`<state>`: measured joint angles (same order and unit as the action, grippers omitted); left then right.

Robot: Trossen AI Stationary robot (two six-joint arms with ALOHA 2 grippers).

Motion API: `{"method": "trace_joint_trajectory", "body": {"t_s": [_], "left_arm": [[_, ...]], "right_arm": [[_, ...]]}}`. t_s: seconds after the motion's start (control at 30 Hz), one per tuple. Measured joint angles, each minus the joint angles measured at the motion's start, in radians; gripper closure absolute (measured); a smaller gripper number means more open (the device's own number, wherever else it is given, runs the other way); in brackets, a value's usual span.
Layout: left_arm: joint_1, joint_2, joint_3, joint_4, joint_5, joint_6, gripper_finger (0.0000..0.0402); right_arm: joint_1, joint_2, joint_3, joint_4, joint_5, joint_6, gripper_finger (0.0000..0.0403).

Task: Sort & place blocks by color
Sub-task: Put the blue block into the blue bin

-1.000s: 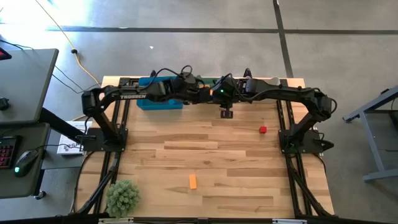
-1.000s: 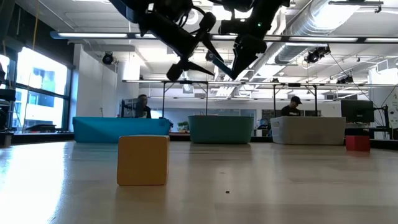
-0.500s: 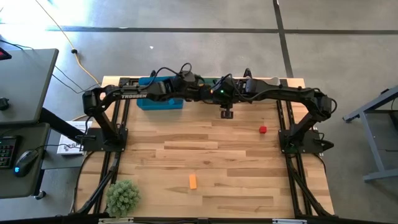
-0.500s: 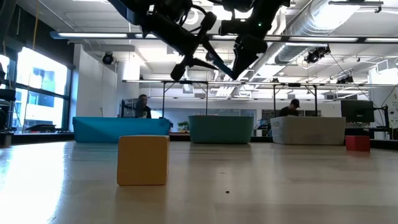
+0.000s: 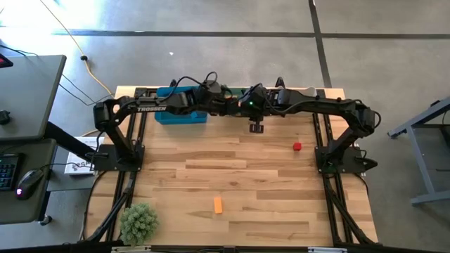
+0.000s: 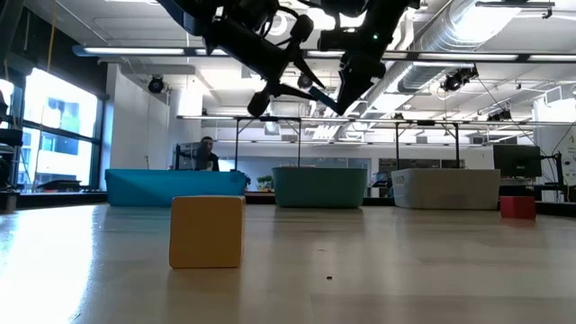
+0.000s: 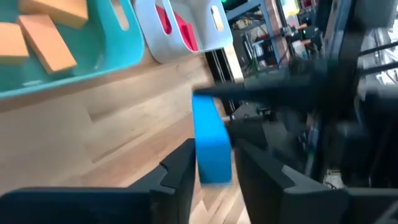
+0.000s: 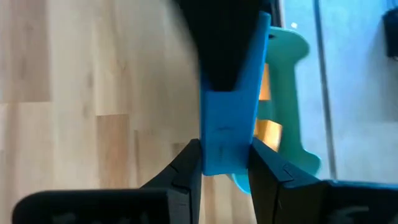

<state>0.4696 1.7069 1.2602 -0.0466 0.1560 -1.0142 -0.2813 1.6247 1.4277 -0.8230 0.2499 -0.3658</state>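
Note:
A blue bar block [image 7: 208, 137] [image 8: 230, 118] hangs in the air over the table's far middle, near the teal bin [image 6: 319, 186]. My left gripper [image 7: 214, 165] [image 5: 234, 105] and my right gripper [image 8: 225, 162] [image 5: 246, 105] meet there, the right shut on one end of it, the left still open around the other. An orange block [image 5: 218, 204] [image 6: 207, 231] lies flat on the table near the front. A red block [image 5: 297, 147] [image 6: 517, 206] sits on the table at the right. My left gripper has the blue block's near end [image 7: 214, 174] between its two fingers. The block sticks out past the fingertips, clear of the table. My right gripper pinches the block's opposite end [image 8: 224, 163] between its two fingers, slanting down from above. The block reaches away from the fingers toward the left gripper's dark fingers.
Three bins stand along the far edge: blue [image 6: 175, 187], teal [image 7: 74, 56] with orange blocks [image 7: 46, 37] in it, and white [image 6: 445, 188] [image 7: 180, 31] with red pieces. A small green plant [image 5: 138, 223] stands at the near left corner.
My left gripper has partly closed around the blue block that my right gripper holds; its fingers stood wider apart a second ago. Both arms have kept their places.

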Motion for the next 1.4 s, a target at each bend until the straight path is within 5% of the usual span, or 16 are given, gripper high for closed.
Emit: {"method": "trace_joint_trajectory", "body": {"t_s": [0.33,0.7,0.83,1.13,1.4], "left_arm": [[0.001,0.000,0.000,0.000,-0.005,0.015,0.0275],[0.002,0.003,0.000,-0.006,0.004,0.068,0.0366],[0.001,0.003,0.000,-0.010,-0.012,0.121,0.0368],[0.021,0.003,0.000,-0.090,-0.014,0.286,0.0368],[0.095,-0.016,0.000,-0.236,-0.017,0.453,0.0368]], "right_arm": [[0.002,0.000,0.000,-0.001,-0.006,0.010,0.0332],[0.002,-0.001,0.000,-0.002,0.003,0.025,0.0332],[0.002,-0.001,0.000,-0.004,-0.001,0.030,0.0332],[0.002,-0.001,0.000,-0.013,-0.017,0.122,0.0242],[0.002,-0.001,0.000,-0.048,-0.014,0.331,0.0228]]}}
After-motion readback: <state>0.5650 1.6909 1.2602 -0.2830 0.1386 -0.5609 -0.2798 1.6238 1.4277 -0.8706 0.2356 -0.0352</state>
